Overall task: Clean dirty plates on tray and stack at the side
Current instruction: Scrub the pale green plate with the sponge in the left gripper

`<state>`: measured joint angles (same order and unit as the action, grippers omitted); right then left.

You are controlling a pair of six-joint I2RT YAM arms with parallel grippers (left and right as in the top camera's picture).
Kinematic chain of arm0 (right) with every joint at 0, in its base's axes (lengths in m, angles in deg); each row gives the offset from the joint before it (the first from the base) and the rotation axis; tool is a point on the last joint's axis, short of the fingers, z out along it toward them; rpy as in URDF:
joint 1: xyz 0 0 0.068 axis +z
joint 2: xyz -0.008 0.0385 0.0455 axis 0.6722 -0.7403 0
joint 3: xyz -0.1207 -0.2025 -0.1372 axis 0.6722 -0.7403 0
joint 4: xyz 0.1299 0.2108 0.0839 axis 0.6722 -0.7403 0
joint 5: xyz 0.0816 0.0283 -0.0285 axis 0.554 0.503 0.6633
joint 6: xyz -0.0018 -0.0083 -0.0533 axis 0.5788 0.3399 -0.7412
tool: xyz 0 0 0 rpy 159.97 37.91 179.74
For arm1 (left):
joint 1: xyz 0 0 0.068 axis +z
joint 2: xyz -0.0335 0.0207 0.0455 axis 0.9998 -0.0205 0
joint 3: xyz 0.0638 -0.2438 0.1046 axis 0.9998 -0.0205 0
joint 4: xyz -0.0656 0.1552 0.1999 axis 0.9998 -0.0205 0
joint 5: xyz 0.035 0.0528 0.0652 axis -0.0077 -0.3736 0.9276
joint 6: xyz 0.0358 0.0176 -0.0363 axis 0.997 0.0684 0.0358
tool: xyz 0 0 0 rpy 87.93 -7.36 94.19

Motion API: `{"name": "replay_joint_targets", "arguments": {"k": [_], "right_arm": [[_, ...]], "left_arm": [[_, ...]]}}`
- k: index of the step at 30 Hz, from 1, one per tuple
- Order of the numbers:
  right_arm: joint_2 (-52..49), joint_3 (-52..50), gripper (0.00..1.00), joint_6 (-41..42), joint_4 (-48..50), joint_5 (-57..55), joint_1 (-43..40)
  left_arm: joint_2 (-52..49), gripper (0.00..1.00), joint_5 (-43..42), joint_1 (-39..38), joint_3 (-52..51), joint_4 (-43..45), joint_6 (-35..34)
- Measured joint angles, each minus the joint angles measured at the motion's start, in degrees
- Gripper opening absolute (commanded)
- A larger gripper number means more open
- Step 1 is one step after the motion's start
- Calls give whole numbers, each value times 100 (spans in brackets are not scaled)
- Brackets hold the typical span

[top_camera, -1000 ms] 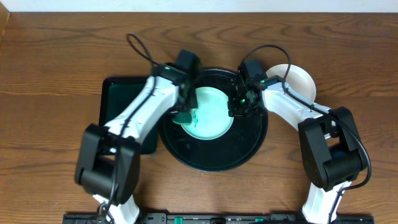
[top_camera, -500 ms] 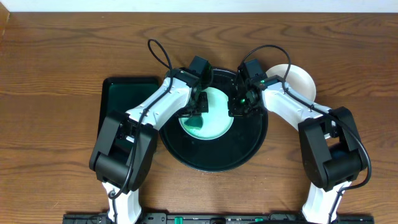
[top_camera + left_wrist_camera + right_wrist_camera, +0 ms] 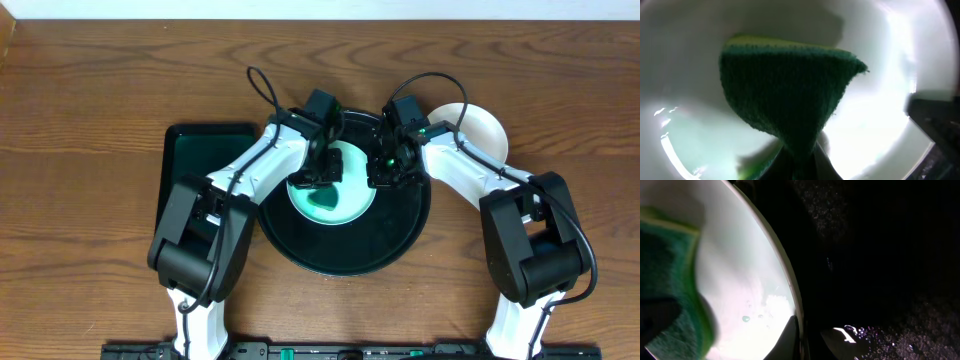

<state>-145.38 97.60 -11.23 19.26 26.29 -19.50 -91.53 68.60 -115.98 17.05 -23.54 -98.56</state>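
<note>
On the black tray [image 3: 345, 258], left end effector [image 3: 799, 161] pinches fuzzy sponge [image 3: 785, 90]; right end effector [image 3: 805, 339] clamps glossy plate [image 3: 755, 280].

The round tray [image 3: 350, 255] sits mid-frame on the worktop [image 3: 90, 100], a plate [image 3: 352, 193] in it; a rectangular tray [image 3: 185, 170] lies left, another plate [image 3: 482, 128] upper right.

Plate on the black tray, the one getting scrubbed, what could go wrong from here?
The right gripper pinches only the rim of the plate, which looks wet; sponge pressure from the left gripper could slip it free. The freed plate might slide across the tray.
</note>
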Motion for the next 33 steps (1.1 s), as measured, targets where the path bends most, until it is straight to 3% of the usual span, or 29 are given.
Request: {"name": "replay_joint_targets", "arguments": {"k": [2,5,11,14,19,25,28,33], "right_arm": [[0,0,1,0,-11,-17,-2],[0,0,1,15,0,-31,-2],[0,0,1,17,7,-31,-2],[0,0,1,17,35,-31,0],[0,0,1,15,74,-90,35],[0,0,1,15,68,-118,42],[0,0,1,15,66,-118,42],[0,2,1,15,61,-122,42]], "left_arm": [[-7,7,109,-48,-2,166,96],[-7,7,968,-186,0,271,-101],[-7,7,2083,-227,52,-280,-684],[-7,7,1853,-181,81,-490,-603],[-7,8,625,-85,90,-577,85],[-42,8,-717,-236,24,162,494],[-79,7,-767,-308,17,544,555],[-85,8,-66,-326,15,586,577]]}}
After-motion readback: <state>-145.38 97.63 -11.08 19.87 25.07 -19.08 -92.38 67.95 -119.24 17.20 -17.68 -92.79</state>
